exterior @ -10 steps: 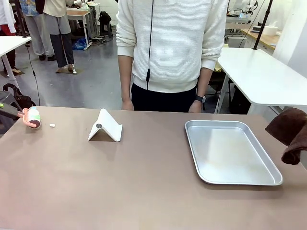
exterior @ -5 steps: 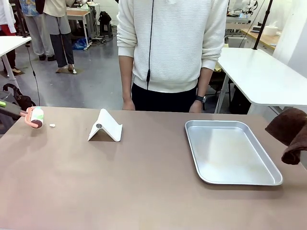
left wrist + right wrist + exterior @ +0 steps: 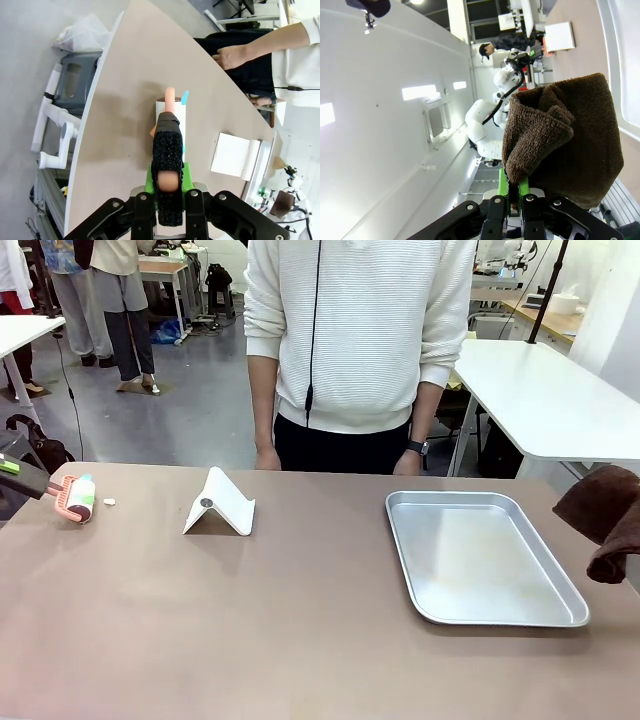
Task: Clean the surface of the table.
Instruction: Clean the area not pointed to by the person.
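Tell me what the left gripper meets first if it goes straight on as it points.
The left gripper, shut on the lint roller, points along it at the table; the roller's head would likely press into bare tabletop first. The white stand sits off that line.

A wide, smooth, matte taupe-brown worktop (image 3: 300, 630) is seen. On its right half a shallow silver metal tray (image 3: 480, 560) is laid flat. Left of the middle a white folded stand (image 3: 220, 504) is set up like a small tent. Near the far left edge a tiny white scrap (image 3: 109, 502) is found. Just beside it a pink-framed lint roller (image 3: 78, 498) is seen; contact with the surface cannot be told.
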Available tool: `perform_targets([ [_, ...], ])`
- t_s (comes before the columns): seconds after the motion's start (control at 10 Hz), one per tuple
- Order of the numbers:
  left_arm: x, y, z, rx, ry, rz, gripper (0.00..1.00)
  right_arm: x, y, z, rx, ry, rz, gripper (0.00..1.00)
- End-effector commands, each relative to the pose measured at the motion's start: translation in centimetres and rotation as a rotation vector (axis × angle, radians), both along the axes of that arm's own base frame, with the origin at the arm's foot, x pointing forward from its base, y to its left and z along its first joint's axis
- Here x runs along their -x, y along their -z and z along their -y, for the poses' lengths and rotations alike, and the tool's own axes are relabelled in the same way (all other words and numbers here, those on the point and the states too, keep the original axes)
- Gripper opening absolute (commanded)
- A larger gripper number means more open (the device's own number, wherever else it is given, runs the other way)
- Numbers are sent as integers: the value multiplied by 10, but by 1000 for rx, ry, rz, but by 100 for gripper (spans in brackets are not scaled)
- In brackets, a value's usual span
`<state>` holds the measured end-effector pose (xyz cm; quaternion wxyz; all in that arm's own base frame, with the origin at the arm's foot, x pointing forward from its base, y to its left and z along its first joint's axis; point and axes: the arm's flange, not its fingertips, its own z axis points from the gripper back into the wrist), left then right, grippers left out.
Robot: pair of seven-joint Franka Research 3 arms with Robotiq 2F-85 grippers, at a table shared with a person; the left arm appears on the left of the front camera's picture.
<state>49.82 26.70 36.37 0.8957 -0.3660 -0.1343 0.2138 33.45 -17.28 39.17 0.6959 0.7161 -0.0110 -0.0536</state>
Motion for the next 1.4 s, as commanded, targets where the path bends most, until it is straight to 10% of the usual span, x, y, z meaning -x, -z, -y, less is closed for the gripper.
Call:
perform_targets([
  [0.0, -1, 6, 15, -41, 8, -15, 22, 4, -3, 0, -6, -14, 3, 8],
  [0.8, -52, 11, 110, -114, 129, -106, 22, 4, -3, 0, -6, -14, 3, 8],
  [1.3, -4, -47, 132, 66, 181, 142, 22, 4, -3, 0, -6, -14, 3, 8],
])
